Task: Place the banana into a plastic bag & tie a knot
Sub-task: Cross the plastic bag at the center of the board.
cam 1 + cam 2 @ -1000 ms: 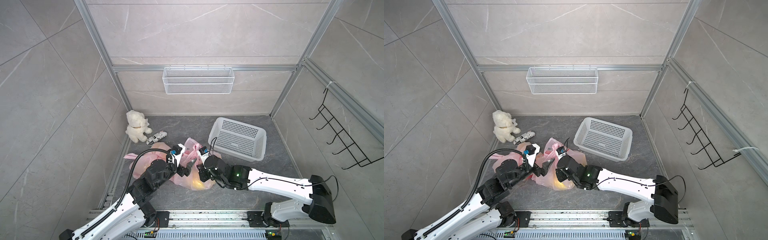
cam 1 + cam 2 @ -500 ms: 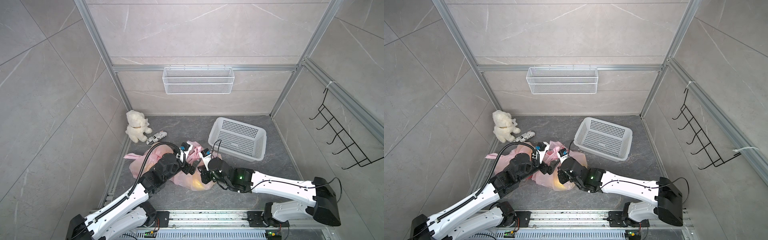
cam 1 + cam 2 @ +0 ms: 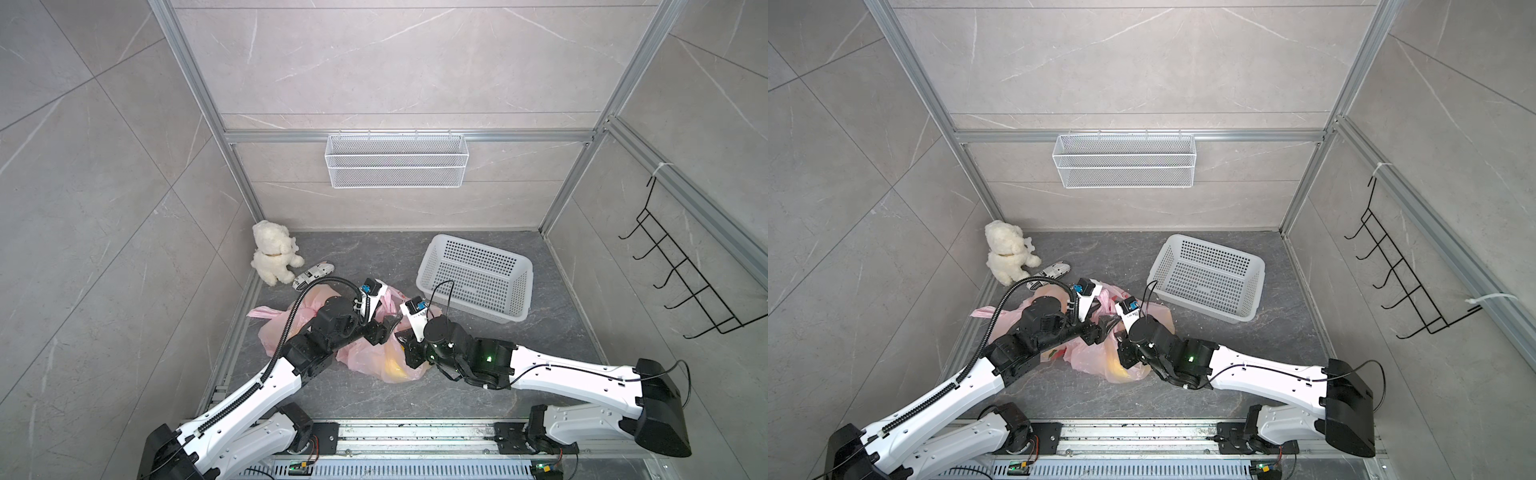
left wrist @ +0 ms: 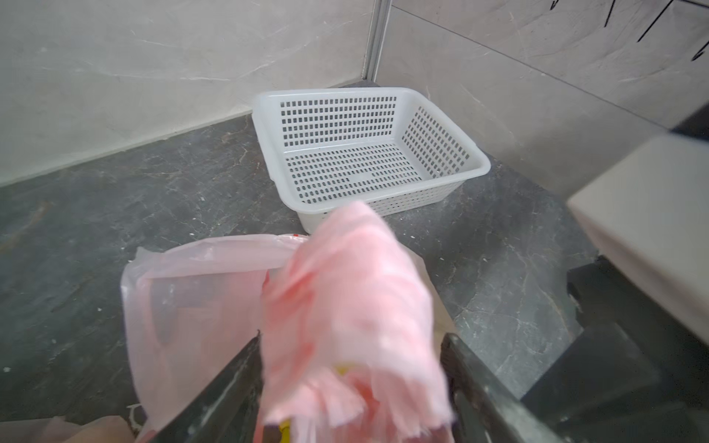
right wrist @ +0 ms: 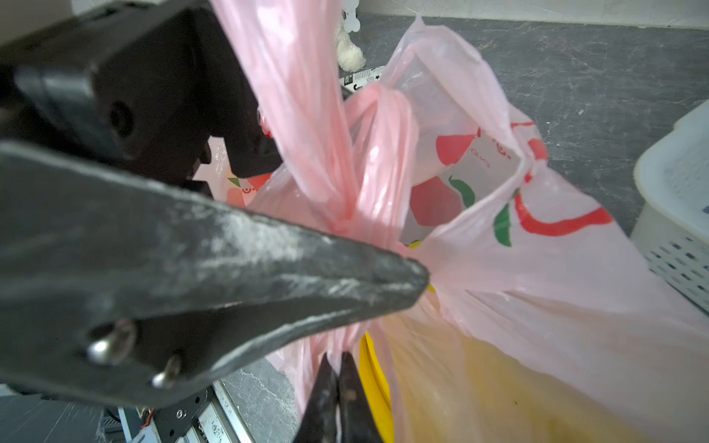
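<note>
Right gripper [image 5: 337, 362] is clamped on a fold of the pink plastic bag [image 3: 365, 359]. Left gripper [image 4: 351, 339] has its jaws apart around the bag's bunched top; I cannot tell whether they pinch it. The banana [image 3: 395, 365] shows yellow through the bag's 5 o'clock end, its axis and heading unclear. The bag carries red and green vegetable prints with unreadable lettering. A white basket [image 3: 473, 278] sits at 2 o'clock from the bag.

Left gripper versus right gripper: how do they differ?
The left gripper has jaws apart, flanking a bunched strip of the bag; the right gripper has jaws shut, pinching bag film. The left gripper points toward the basket, the right gripper toward the teddy. Both work at the bag's neck, by the banana.
</note>
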`<state>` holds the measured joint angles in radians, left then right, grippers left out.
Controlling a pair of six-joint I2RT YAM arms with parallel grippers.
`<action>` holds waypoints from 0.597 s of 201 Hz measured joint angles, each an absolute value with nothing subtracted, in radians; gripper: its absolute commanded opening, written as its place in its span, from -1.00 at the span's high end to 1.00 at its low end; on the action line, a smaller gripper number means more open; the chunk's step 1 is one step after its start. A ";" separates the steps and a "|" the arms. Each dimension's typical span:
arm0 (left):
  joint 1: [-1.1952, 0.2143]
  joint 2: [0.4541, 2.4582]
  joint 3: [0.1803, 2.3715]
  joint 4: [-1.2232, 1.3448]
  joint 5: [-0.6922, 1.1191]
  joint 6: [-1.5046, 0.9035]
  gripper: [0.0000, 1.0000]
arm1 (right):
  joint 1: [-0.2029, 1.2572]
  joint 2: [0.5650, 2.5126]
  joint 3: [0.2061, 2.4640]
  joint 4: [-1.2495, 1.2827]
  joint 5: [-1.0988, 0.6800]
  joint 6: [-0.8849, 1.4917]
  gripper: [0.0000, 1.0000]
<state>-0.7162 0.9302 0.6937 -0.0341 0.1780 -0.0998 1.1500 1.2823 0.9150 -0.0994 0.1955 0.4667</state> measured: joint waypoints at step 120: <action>-0.699 0.976 0.725 -0.083 0.295 -0.113 1.00 | 1.149 1.211 0.916 -0.147 0.218 0.355 -0.22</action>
<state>-0.6994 0.9756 0.7254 -0.0830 0.2955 -0.1131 1.1488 1.2110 0.9165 -0.1467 0.2176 0.3553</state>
